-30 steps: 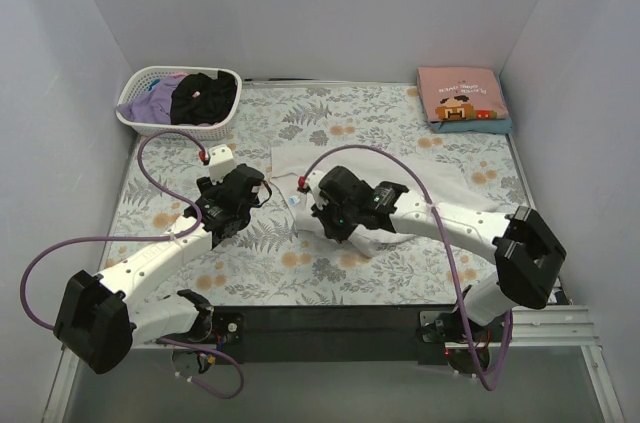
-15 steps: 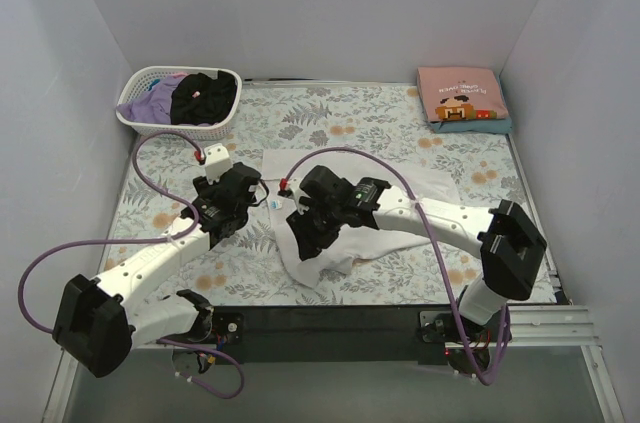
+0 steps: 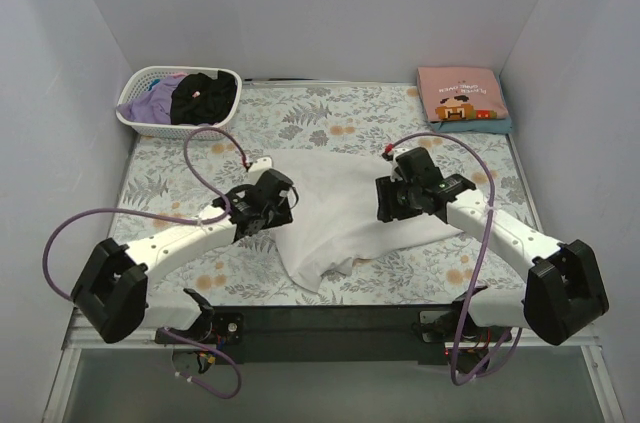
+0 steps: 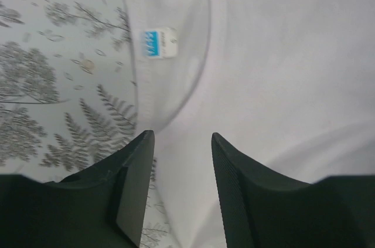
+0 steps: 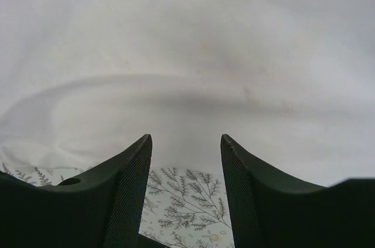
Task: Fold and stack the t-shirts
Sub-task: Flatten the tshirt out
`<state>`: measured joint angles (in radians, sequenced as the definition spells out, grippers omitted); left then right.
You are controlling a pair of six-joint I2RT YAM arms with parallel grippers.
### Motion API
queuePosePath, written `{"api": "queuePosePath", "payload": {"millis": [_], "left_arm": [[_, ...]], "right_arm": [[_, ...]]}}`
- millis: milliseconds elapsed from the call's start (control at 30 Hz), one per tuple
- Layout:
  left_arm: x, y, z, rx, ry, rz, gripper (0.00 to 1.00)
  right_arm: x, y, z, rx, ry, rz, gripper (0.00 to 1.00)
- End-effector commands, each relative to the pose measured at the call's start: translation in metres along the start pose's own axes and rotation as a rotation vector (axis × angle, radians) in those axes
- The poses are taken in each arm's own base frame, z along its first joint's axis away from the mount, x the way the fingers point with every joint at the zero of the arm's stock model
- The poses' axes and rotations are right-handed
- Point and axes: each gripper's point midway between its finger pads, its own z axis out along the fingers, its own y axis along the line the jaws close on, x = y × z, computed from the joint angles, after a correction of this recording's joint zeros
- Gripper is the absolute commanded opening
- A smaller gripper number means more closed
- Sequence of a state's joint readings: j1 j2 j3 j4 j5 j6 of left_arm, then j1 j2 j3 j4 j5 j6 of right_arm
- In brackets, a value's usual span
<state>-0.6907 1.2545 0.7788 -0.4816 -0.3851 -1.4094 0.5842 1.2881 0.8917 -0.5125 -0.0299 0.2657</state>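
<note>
A plain white t-shirt [image 3: 335,205] lies rumpled and spread across the middle of the table. My left gripper [image 3: 287,195] sits at its left edge, by the collar. In the left wrist view the left gripper [image 4: 181,142] is open, its jaws apart over the white cloth [image 4: 281,54] just below the collar label [image 4: 158,43]. My right gripper [image 3: 388,201] hovers over the shirt's right part. It [image 5: 186,142] is open, holding nothing, with the shirt [image 5: 187,48] ahead and patterned table cloth between the fingers. A folded pink printed tee [image 3: 462,93] rests on a teal one at the back right.
A white slotted basket [image 3: 135,115] at the back left holds black [image 3: 205,95] and lavender [image 3: 155,101] clothes. The floral table cloth [image 3: 160,183] covers the table. White walls close in the left, back and right sides.
My right gripper opened, let go of the white shirt and swung from left of centre to the right. The shirt lies spread about as wide as before. My left gripper moved right to the collar.
</note>
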Motion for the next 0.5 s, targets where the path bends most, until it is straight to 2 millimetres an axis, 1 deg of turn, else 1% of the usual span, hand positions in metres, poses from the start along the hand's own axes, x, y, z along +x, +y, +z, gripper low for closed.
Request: {"api": "queuePosePath", "payload": {"millis": [0, 67, 100, 167, 200, 233, 300, 333, 400, 433, 467], "left_arm": [[0.030, -0.036, -0.009, 0.057, 0.117, -0.006, 0.40], [0.043, -0.038, -0.008, 0.036, 0.160, -0.028, 0.37], [0.051, -0.037, -0.002, 0.014, 0.184, -0.030, 0.34], [0.058, -0.028, 0.002, -0.037, 0.198, -0.057, 0.31], [0.060, -0.025, 0.004, -0.055, 0.199, -0.063, 0.29], [0.065, -0.018, 0.005, -0.092, 0.209, -0.066, 0.29], [0.066, -0.009, 0.009, -0.137, 0.197, -0.078, 0.28], [0.071, -0.004, 0.012, -0.162, 0.205, -0.073, 0.28], [0.075, 0.006, 0.018, -0.199, 0.216, -0.081, 0.28], [0.078, 0.011, 0.022, -0.220, 0.224, -0.080, 0.28], [0.078, 0.018, 0.027, -0.245, 0.228, -0.090, 0.28]], "right_arm": [[-0.003, -0.025, 0.004, 0.048, -0.061, 0.032, 0.57], [-0.004, -0.031, 0.006, 0.050, -0.084, 0.055, 0.57], [0.002, -0.038, 0.008, 0.059, -0.077, 0.075, 0.57], [0.001, -0.043, 0.010, 0.059, -0.093, 0.088, 0.57], [0.007, -0.048, 0.012, 0.069, -0.083, 0.102, 0.57], [0.007, -0.050, 0.012, 0.069, -0.087, 0.109, 0.57], [0.008, -0.058, 0.012, 0.080, -0.096, 0.126, 0.57], [0.012, -0.060, 0.014, 0.081, -0.090, 0.131, 0.57], [0.013, -0.067, 0.016, 0.088, -0.099, 0.153, 0.57], [0.018, -0.068, 0.019, 0.084, -0.087, 0.162, 0.57], [0.019, -0.070, 0.020, 0.084, -0.086, 0.168, 0.57]]}}
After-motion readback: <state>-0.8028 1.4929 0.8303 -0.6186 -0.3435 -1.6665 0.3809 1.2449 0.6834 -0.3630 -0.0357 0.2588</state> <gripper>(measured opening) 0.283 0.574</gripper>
